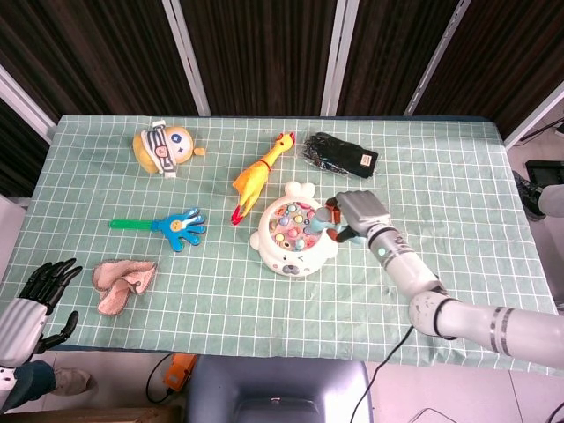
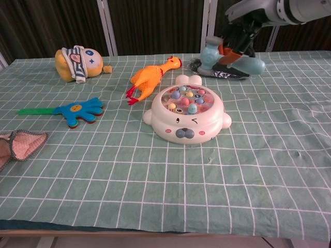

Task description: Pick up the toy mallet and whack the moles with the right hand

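The white mole game (image 1: 286, 260) (image 2: 178, 132) with coloured moles on top sits mid-table. My right hand (image 1: 361, 211) (image 2: 242, 28) grips the toy mallet (image 1: 322, 226) (image 2: 209, 54) by its light blue handle. In the chest view, the mallet's blue-grey head hangs in the air above the back right of the game, apart from the moles. From the head view the head overlaps the game's right side. My left hand (image 1: 44, 282) hovers off the table's near left corner, fingers apart and holding nothing.
Behind the game lie a yellow rubber chicken (image 1: 260, 174) (image 2: 150, 77) and a black glove (image 1: 342, 155) (image 2: 227, 70). A plush doll (image 1: 161, 147) (image 2: 77, 63), a blue hand clapper (image 1: 172, 226) (image 2: 72, 111) and a pink cloth (image 1: 122, 278) (image 2: 20, 144) lie on the left.
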Robot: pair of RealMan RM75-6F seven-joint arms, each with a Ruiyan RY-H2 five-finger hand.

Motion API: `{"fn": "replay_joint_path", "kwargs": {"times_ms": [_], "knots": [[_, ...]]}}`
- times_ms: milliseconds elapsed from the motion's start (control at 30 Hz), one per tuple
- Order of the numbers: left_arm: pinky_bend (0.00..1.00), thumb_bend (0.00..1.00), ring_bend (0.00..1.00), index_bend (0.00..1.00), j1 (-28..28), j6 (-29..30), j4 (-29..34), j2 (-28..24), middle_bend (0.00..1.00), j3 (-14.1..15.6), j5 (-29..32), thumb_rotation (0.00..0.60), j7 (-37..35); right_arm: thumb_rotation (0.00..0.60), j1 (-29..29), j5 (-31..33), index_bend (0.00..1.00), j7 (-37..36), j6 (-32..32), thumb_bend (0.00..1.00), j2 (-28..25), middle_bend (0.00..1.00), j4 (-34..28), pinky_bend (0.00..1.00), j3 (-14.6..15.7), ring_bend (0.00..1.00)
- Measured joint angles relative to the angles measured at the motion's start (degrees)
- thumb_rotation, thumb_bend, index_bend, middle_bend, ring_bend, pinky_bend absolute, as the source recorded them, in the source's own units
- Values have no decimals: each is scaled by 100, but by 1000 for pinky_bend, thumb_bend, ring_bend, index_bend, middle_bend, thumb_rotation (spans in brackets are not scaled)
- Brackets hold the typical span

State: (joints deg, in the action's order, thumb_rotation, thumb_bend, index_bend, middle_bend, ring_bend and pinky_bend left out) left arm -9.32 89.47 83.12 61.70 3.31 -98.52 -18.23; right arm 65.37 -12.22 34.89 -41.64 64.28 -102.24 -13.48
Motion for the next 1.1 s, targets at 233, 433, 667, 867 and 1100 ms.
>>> {"fn": "replay_joint_path", "kwargs": {"times_ms": [233,433,667,867,1100], "knots": [[0,505,0,0,6,46,-40,-17,0,19,-65,600,-87,600,985,834,872,998,-762,556,564,683,-4,704,667,777],[0,505,0,0,15,59,-44,-18,0,16,-60,600,-91,600,1219,977,872,1507,-1499,556,1111,683,252,692,962,777],[0,504,0,0,20,64,-48,-22,0,11,-52,600,-108,600,1203,679,872,1638,-1716,556,1538,683,649,691,992,777],[0,505,0,0,23,65,-56,-27,0,2,-35,600,-138,600,1157,544,872,1650,-1662,556,1820,683,910,691,883,777],[0,504,0,0,20,65,-67,-33,0,-6,-28,600,-174,600,1173,584,872,1878,-1622,556,2085,683,1176,691,850,777]]}}
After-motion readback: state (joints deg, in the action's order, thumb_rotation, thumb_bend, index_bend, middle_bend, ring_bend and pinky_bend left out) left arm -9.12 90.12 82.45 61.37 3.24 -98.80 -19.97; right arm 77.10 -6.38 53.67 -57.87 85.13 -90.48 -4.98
